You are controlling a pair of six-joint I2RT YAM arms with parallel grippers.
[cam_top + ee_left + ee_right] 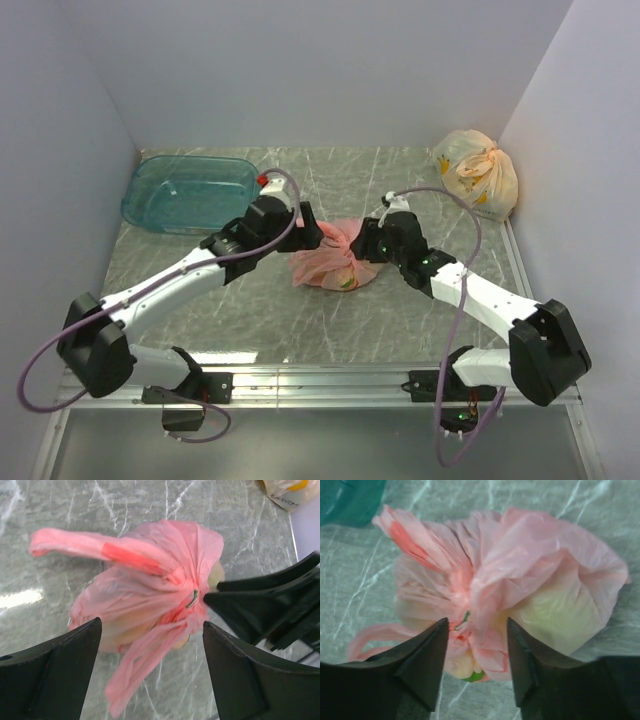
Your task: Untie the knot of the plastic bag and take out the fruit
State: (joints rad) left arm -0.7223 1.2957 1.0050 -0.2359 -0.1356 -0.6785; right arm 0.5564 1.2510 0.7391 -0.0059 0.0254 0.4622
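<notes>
The left gripper [151, 625] has its jaws spread wide and holds nothing. They hang over the plastic bag [330, 262], reaching in from its 10 o'clock side in the top view. The right gripper [477, 625] has its jaws about half open. They straddle the gathered plastic at the knot [192, 597] from the 3 o'clock side, with folds lying between the tips but no visible pinch.

The bag lies near the middle of the surface [400, 310], bunched and closed. One handle loop [75, 545] trails off toward 10 o'clock in the left wrist view, and another [135, 680] trails toward 7 o'clock.

The fruit [555, 615] is all inside the bag. It shows only as pale yellow-green shapes through the pink film, with a bit of green at the bag's near edge.

A teal tub [190, 190] sits at 10 o'clock on the surface, and a pale yellow bag [478, 172] at 2 o'clock.

By my judgement the task is barely begun. The knot is not yet undone, no fruit is out, and every step remains.
</notes>
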